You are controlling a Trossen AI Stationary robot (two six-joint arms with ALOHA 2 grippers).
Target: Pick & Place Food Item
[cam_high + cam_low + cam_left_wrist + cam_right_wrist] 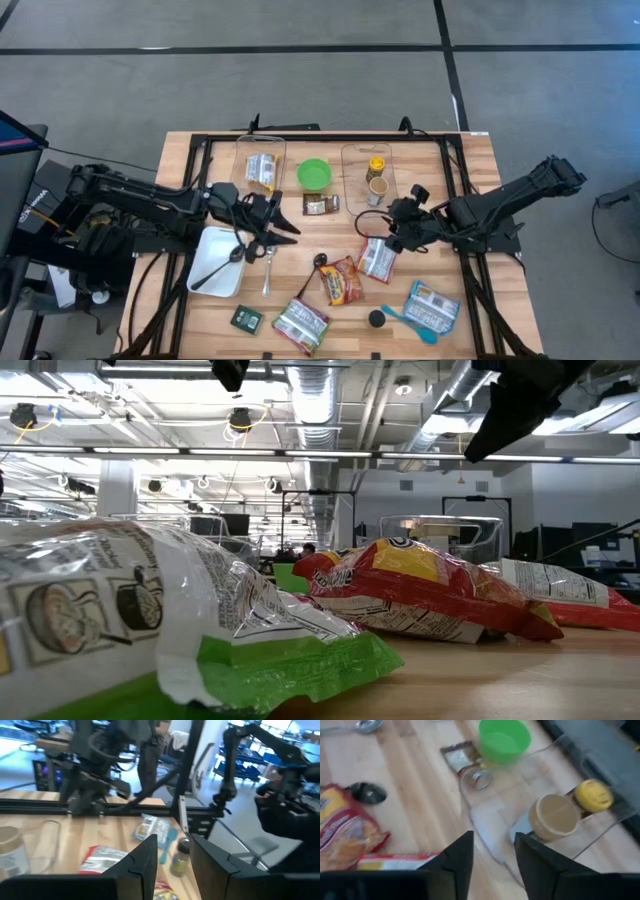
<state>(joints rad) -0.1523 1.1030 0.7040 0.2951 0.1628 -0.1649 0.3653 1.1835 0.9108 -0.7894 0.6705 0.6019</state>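
Note:
Several food packets lie flat on the wooden table: a red and yellow one [342, 282] [420, 585], a white and red one [377, 260], a green and white one [300, 325] and a blue and white one [432, 305]. My left gripper [285, 227] [172, 865] hangs above the table right of the white tray [205, 250]. Its fingers stand a little apart with nothing between them. My right gripper [375, 226] [492, 852] hangs above the near end of a clear bin [555, 780] holding two jars. Its fingers are also a little apart, and only the table and the bin's corner show through the gap.
A green bowl [314, 175] sits between two clear bins [260, 165] [368, 175]. A small brown packet [320, 205] lies near it. A black spoon [215, 272] rests in the tray. Also on the table are a fork [268, 270], a blue spoon [405, 320] and a dark green packet [245, 318].

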